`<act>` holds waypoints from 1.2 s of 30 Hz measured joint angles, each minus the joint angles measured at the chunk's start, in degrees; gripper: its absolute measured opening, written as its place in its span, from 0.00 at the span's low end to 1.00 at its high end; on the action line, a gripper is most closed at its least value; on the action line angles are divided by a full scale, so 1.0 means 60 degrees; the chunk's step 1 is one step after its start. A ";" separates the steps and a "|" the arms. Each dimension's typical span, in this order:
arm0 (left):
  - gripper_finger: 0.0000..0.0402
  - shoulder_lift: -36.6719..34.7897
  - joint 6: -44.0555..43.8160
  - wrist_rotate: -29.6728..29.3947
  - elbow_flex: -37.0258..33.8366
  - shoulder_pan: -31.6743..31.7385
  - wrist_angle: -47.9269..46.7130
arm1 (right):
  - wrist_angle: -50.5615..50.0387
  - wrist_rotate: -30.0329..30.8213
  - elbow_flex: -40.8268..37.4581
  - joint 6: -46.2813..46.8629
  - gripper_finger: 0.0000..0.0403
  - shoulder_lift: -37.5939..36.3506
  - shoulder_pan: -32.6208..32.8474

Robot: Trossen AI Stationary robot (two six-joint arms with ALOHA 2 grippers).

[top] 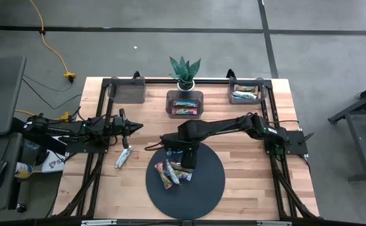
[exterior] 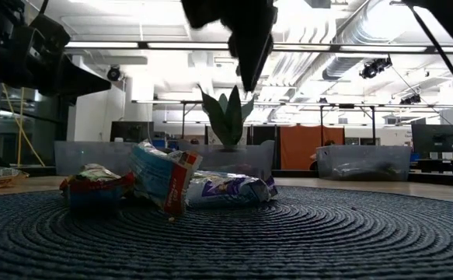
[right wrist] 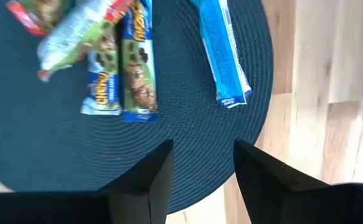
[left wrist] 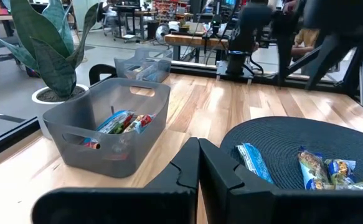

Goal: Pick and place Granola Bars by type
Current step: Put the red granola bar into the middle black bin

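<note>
Right gripper (top: 188, 164) hangs over the back edge of the mat (top: 201, 191), fingers (right wrist: 150, 180) spread with nothing between them, above the bars.

Bars (top: 172, 173) on the mat: a small heap toward its left-back part, blue and silver-green wrappers side by side, a red-trimmed one tilted against them (exterior: 164, 177). One blue bar (right wrist: 223, 56) lies apart from the heap, near the mat's edge.

One silver bar (top: 123, 157) lies on bare wood left of the mat, near the table's left edge.

Middle bin (top: 184, 103) at the back edge holds red and blue bars (left wrist: 124, 122). Right back bin (top: 245, 93) holds brown-orange and silver ones. Left back bin (top: 127, 90): empty.

Left gripper (top: 132, 128) waits over the table's left side, fingers (left wrist: 187, 168) pressed together, holding nothing.

Plant (top: 185, 71) stands behind the middle bin.
</note>
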 joint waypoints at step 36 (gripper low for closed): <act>0.00 -0.0003 0.0001 0.0000 0.0001 0.0000 -0.0001 | 0.3396 -0.1407 -0.0007 0.4868 0.37 -0.1117 0.2065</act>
